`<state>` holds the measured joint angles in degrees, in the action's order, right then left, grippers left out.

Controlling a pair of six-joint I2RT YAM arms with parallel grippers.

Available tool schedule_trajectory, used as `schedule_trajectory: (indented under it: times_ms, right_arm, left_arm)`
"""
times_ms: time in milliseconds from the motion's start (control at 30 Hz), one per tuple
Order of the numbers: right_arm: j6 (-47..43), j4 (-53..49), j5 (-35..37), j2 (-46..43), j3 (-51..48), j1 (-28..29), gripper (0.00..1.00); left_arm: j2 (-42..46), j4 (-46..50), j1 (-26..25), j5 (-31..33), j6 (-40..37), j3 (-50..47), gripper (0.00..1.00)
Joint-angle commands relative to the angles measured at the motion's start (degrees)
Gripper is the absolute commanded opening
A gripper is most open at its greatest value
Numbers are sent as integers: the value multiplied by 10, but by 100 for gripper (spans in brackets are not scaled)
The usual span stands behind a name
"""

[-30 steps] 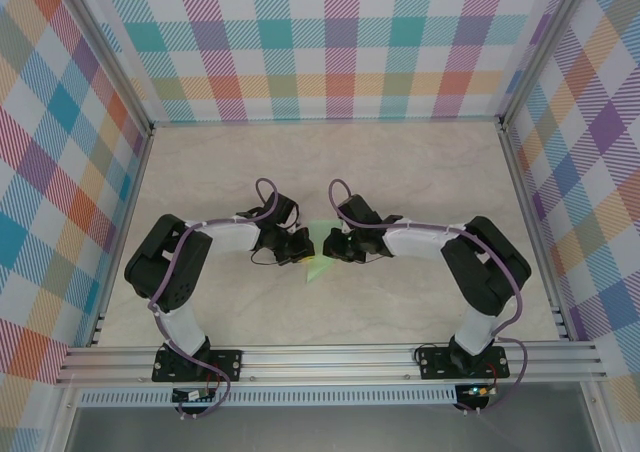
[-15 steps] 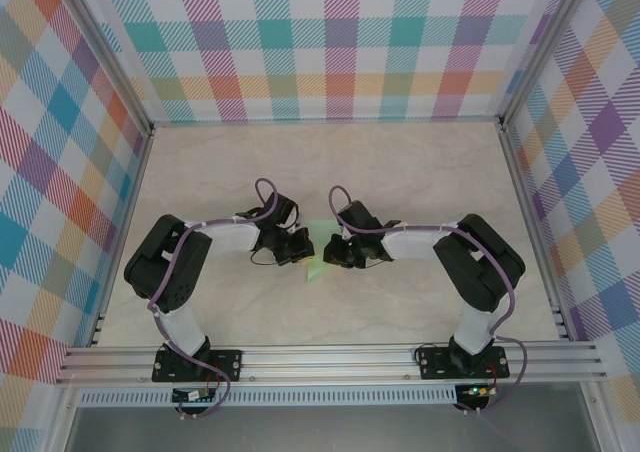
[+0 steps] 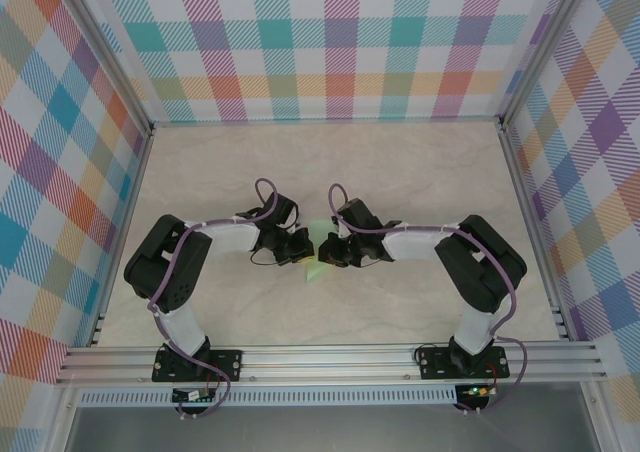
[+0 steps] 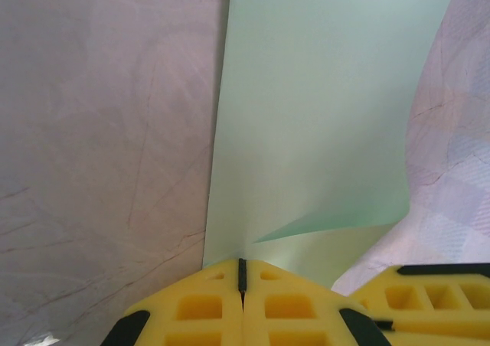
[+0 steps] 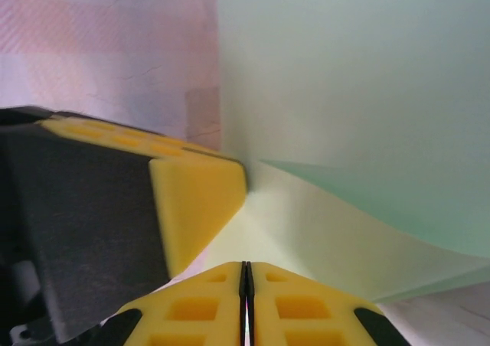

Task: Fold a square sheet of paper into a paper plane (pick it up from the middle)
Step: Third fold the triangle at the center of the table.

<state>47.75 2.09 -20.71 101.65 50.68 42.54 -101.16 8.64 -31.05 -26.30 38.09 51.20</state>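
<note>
The pale marbled desk (image 3: 400, 172) lies inside plaid walls (image 3: 330, 52). The left arm (image 3: 170, 262) and the right arm (image 3: 480, 262) bend inward and meet near the desk's middle. Between them is the mint-green sheet of paper (image 3: 317, 268), touching the desk.

The left pincer (image 3: 299, 247) is clenched. In its wrist view the yellow jaws press together at one seam (image 4: 242, 266), gripping the near edge of the sheet (image 4: 321, 116), which rises from them with one flap lifting to the right.

The right pincer (image 3: 329, 251) is likewise clamped on the sheet. Its jaws meet along a thin dark line (image 5: 246, 268), and the creased paper (image 5: 360, 78) spreads beyond. The left pincer's yellow pad (image 5: 199, 200) sits just beside it, touching the paper.
</note>
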Motion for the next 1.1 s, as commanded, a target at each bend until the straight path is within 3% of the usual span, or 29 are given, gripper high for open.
schedule_trajectory:
  times_ms: [0, 600, 1067]
  right_arm:
    - [15, 35, -40, -12, -22, 7, 10]
    - [36, 43, -40, 22, -40, 29, 8]
    - [35, 42, -29, -5, -28, 50, 7]
  left_arm:
    - [2, 18, -4, 6, -5, -14, 0]
    - [5, 18, -3, 7, -2, -18, 0]
    - [6, 15, -4, 9, 0, -22, 0]
